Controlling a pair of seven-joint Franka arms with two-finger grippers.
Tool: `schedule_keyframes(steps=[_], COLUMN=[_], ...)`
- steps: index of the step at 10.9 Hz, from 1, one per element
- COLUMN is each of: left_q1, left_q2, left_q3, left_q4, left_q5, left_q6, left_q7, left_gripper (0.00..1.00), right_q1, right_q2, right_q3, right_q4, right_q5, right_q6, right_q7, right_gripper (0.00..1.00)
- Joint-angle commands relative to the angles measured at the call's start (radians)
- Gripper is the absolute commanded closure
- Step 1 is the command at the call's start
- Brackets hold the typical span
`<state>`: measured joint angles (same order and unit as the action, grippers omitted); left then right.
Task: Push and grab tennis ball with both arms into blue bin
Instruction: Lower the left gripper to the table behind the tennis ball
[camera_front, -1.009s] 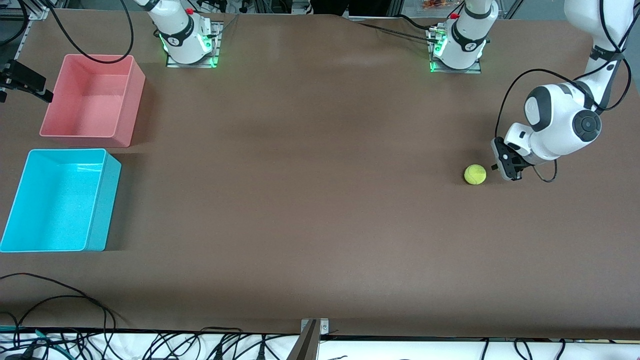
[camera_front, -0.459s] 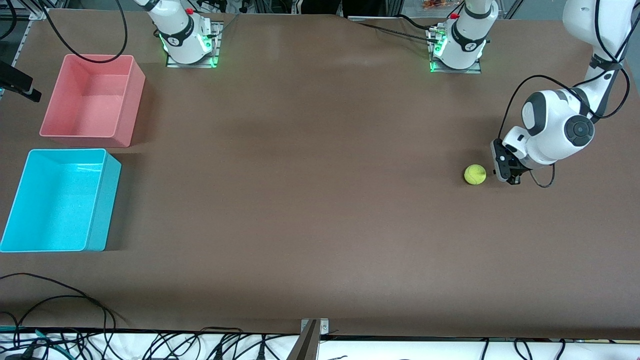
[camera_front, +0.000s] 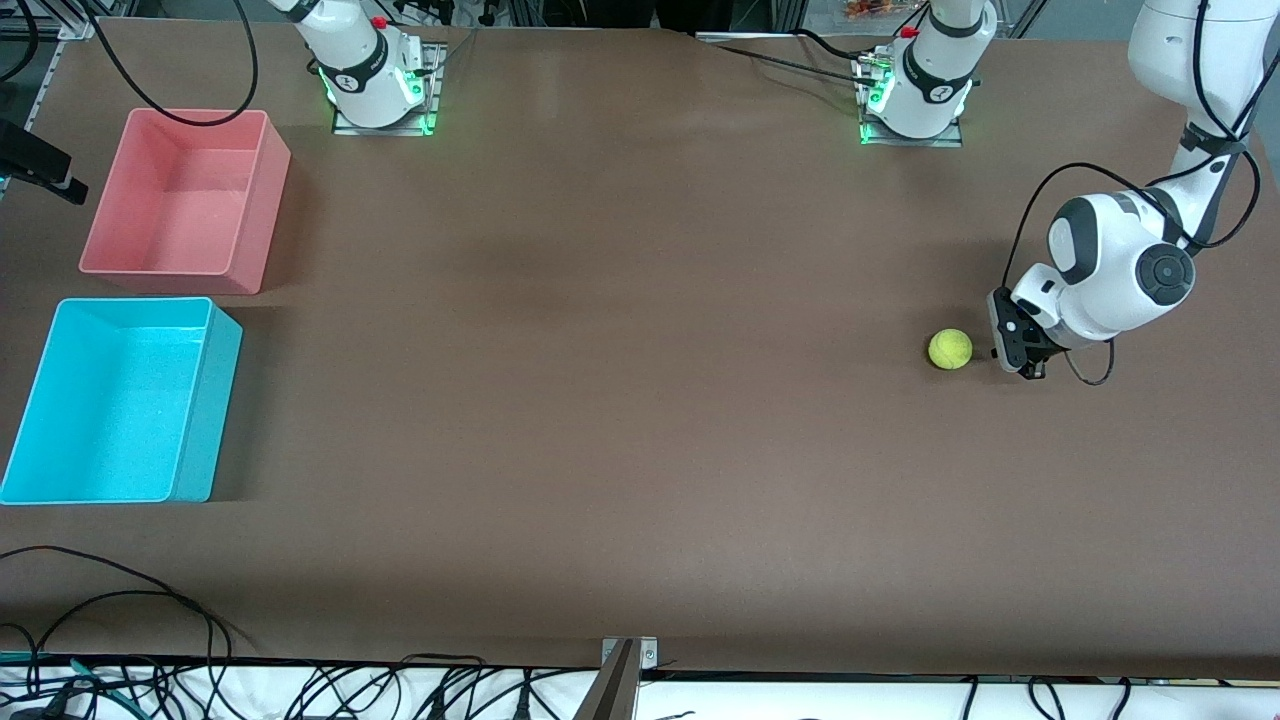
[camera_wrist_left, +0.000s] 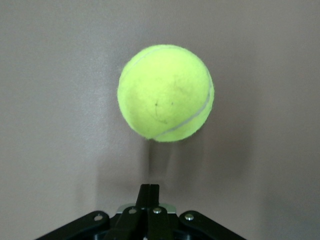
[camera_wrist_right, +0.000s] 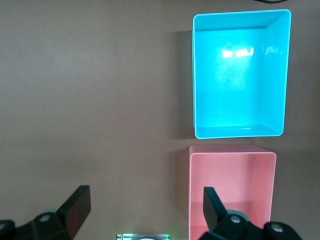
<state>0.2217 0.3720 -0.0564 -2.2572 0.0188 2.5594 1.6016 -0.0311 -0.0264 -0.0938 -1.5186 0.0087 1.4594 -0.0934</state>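
Note:
The tennis ball (camera_front: 950, 349) lies on the brown table toward the left arm's end. It also shows in the left wrist view (camera_wrist_left: 166, 93). My left gripper (camera_front: 994, 352) is low at the table just beside the ball, on the side away from the bins. It points at the ball, a small gap apart. Its fingers (camera_wrist_left: 149, 189) are shut together and empty. The blue bin (camera_front: 205, 420) stands empty at the right arm's end of the table. My right gripper (camera_wrist_right: 145, 207) is open and empty, high over the table, with the blue bin (camera_wrist_right: 235, 75) off to one side.
An empty pink bin (camera_front: 255, 210) stands beside the blue bin, farther from the front camera, and it also shows in the right wrist view (camera_wrist_right: 230, 190). The two arm bases (camera_front: 378, 90) (camera_front: 915, 95) stand along the table's edge. Cables lie along the near edge.
My left arm's wrist has shifted slightly beside the ball, and the gripper sits a little lower. The ball has not moved.

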Motion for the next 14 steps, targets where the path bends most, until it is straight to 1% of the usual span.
schedule_keyframes(steps=[1, 14], left_q1=[-0.011, -0.034], left_q2=[0.025, 0.022], left_q3=[-0.002, -0.005], left_q4=[0.024, 0.018], left_q5=[-0.048, -0.053], left_q6=[0.005, 0.005], left_q7=[0.032, 0.023], left_gripper=[1.00, 1.00], right_q1=[-0.003, -0.001], right_q2=[-0.001, -0.001], right_q3=[0.003, 0.003], right_q4=[0.021, 0.021], right_q5=[0.014, 0.014], right_q6=[-0.019, -0.019], right_q7=[0.000, 0.001], right_gripper=[0.00, 0.00])
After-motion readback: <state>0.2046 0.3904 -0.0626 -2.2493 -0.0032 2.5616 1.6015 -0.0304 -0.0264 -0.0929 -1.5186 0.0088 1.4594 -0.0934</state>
